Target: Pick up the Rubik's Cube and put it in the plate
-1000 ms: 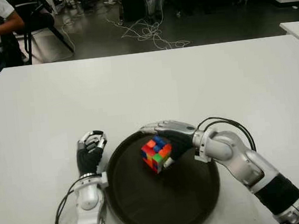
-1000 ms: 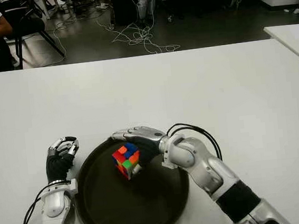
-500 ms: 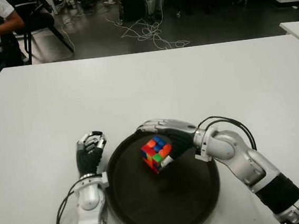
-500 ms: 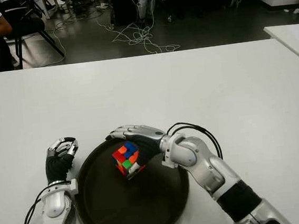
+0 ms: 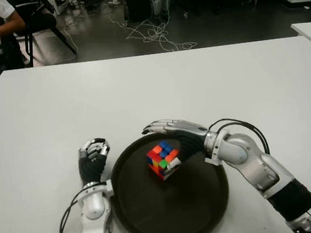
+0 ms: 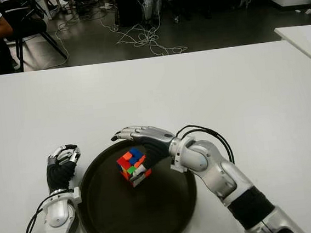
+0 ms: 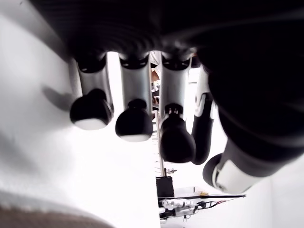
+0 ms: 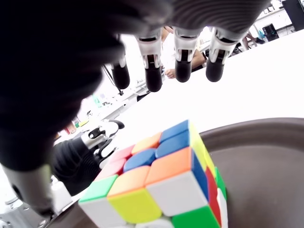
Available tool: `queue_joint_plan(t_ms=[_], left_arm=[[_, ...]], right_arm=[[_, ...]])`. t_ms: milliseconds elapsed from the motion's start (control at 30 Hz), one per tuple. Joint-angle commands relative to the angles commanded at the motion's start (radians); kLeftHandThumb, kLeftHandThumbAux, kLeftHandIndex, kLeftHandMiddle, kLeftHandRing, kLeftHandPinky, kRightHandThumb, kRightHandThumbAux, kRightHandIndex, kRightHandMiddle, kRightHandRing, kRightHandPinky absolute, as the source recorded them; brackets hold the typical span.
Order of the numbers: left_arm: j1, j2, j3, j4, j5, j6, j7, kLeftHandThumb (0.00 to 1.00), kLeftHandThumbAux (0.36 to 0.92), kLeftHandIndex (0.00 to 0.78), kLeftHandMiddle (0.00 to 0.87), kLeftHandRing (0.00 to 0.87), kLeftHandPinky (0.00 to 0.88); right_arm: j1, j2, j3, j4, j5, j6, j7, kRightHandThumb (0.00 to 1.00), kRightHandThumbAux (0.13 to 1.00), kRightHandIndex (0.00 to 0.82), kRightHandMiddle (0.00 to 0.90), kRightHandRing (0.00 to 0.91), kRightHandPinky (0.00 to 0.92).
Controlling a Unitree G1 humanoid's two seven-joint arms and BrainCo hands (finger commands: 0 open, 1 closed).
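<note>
Right hand [image 5: 171,131] spread, white table [image 5: 142,90], cabled floor [image 5: 153,34]

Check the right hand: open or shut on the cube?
Open. The right hand's fingers are spread clear above the cube, which sits inside the plate.

Even overhead light fills the eye views; the white desk [image 5: 196,85] is bright, with only soft shadows. The floor [image 5: 218,28] behind is dim. In both wrist views the desk burns out to white, and nearby fingers [image 7: 133,123] are blurred and dark.
</note>
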Motion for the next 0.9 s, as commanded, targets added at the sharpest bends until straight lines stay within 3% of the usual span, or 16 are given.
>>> queue_joint_plan(t_ms=[167, 300, 433, 500, 700, 800, 900], left_arm=[[-0.009, -0.001, 0.012, 0.019, -0.012, 0.002, -0.003, 0.707, 0.704, 0.444, 0.809, 0.830, 0.840], [-0.015, -0.002, 0.021, 0.032, -0.022, -0.003, -0.009, 0.709, 0.704, 0.444, 0.799, 0.820, 0.829], [-0.017, -0.003, 0.024, 0.032, -0.026, -0.002, -0.013, 0.710, 0.703, 0.444, 0.795, 0.816, 0.825], [-0.020, -0.001, 0.027, 0.035, -0.030, 0.000, -0.016, 0.710, 0.703, 0.444, 0.797, 0.819, 0.828], [-0.021, 0.004, 0.027, 0.039, -0.037, -0.007, -0.025, 0.710, 0.703, 0.444, 0.800, 0.822, 0.833], [-0.024, 0.015, 0.027, 0.051, -0.040, -0.023, -0.040, 0.710, 0.703, 0.444, 0.805, 0.827, 0.836], [-0.025, 0.025, 0.027, 0.060, -0.039, -0.037, -0.050, 0.710, 0.703, 0.444, 0.809, 0.831, 0.839]], right_arm=[[0.001, -0.003, -0.009, 0.007, 0.003, -0.017, -0.017, 0.000, 0.620, 0.000, 0.000, 0.000, 0.000], [0.002, -0.037, -0.049, -0.030, 0.026, -0.023, -0.003, 0.000, 0.617, 0.000, 0.000, 0.000, 0.000], [-0.007, -0.044, -0.073, -0.032, 0.025, -0.027, -0.017, 0.000, 0.634, 0.000, 0.000, 0.000, 0.000], [-0.009, -0.068, -0.122, -0.041, 0.050, -0.031, -0.024, 0.000, 0.646, 0.000, 0.000, 0.000, 0.000], [-0.008, -0.064, -0.192, -0.020, 0.091, -0.044, -0.072, 0.000, 0.664, 0.000, 0.000, 0.000, 0.000], [0.041, -0.084, -0.294, -0.045, 0.173, -0.053, -0.103, 0.000, 0.665, 0.000, 0.000, 0.000, 0.000], [0.069, -0.083, -0.341, -0.038, 0.207, -0.080, -0.138, 0.000, 0.667, 0.000, 0.000, 0.000, 0.000]])
